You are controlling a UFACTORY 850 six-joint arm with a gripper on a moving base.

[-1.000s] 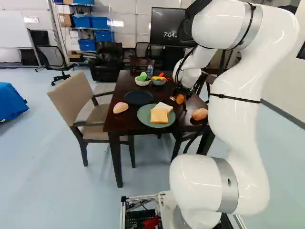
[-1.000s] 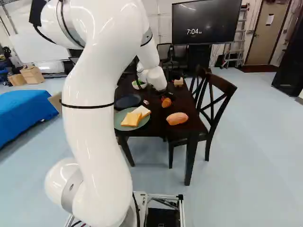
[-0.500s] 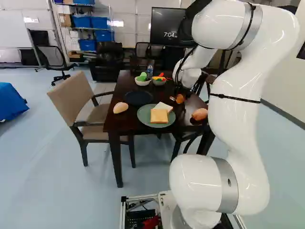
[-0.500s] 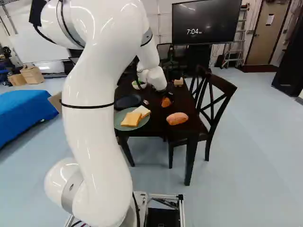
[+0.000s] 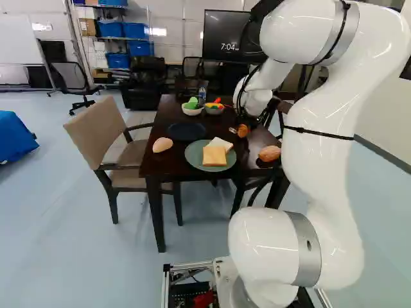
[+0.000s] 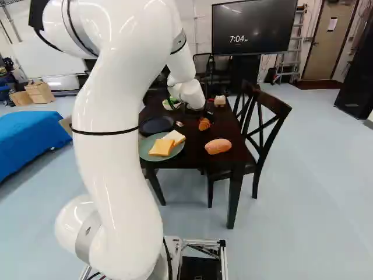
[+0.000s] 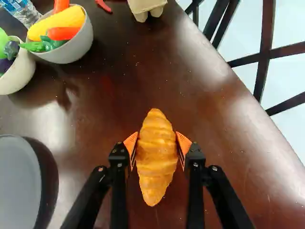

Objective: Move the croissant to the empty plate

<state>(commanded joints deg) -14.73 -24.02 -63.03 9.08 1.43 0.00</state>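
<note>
In the left base view my gripper [image 5: 246,126] is over the table's right side, largely hidden by the arm's wrist. The croissant [image 5: 243,131] shows beside it. Seen from the wrist, the orange pads of my gripper [image 7: 157,148] press on both sides of the golden croissant [image 7: 155,167], shut on it. The dark empty plate [image 5: 186,132] lies left of the croissant in the left base view; part of its rim side shows as a grey disc [image 7: 18,183] in the wrist view.
A green plate [image 5: 198,160] bears bread slices. Two bowls [image 7: 76,47] [image 7: 21,76] of toy vegetables stand at the table's far end, near a bottle [image 7: 20,10]. An oval bread [image 6: 218,146] and a pale roll [image 5: 162,144] lie on the table [image 7: 228,157]. Chairs [image 6: 265,125] flank it.
The arm has shifted slightly, and the croissant has risen a little with the gripper in the left base view. The base has not moved.
</note>
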